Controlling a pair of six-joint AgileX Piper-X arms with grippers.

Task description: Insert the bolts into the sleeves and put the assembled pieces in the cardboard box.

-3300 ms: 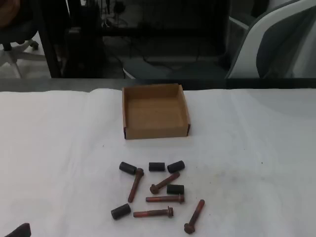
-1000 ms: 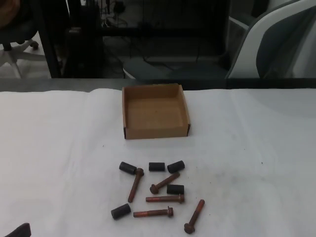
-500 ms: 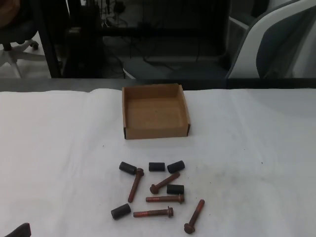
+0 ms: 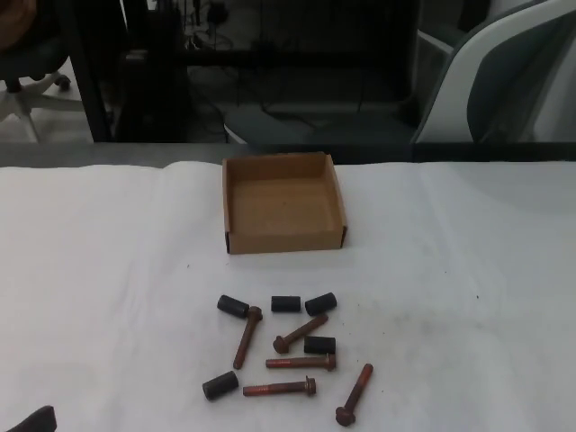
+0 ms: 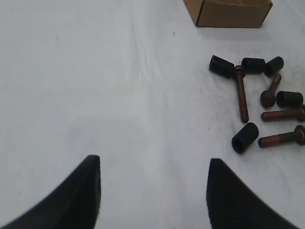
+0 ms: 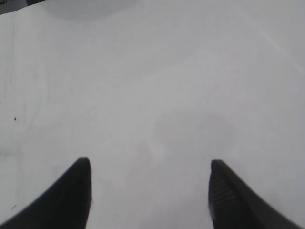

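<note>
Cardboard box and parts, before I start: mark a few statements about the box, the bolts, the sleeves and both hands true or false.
1. The cardboard box holds no assembled pieces. True.
2. Five sleeves lie on the white cloth. True.
3. Every bolt already sits in a sleeve. False: all five bolts lie loose among the sleeves.
4. The left hand is shut on a bolt. False: it is open and holds nothing.
5. The right hand is open above bare cloth. True.
6. The box stands nearer the arms than the parts. False: it stands beyond them, farther from the arms.
</note>
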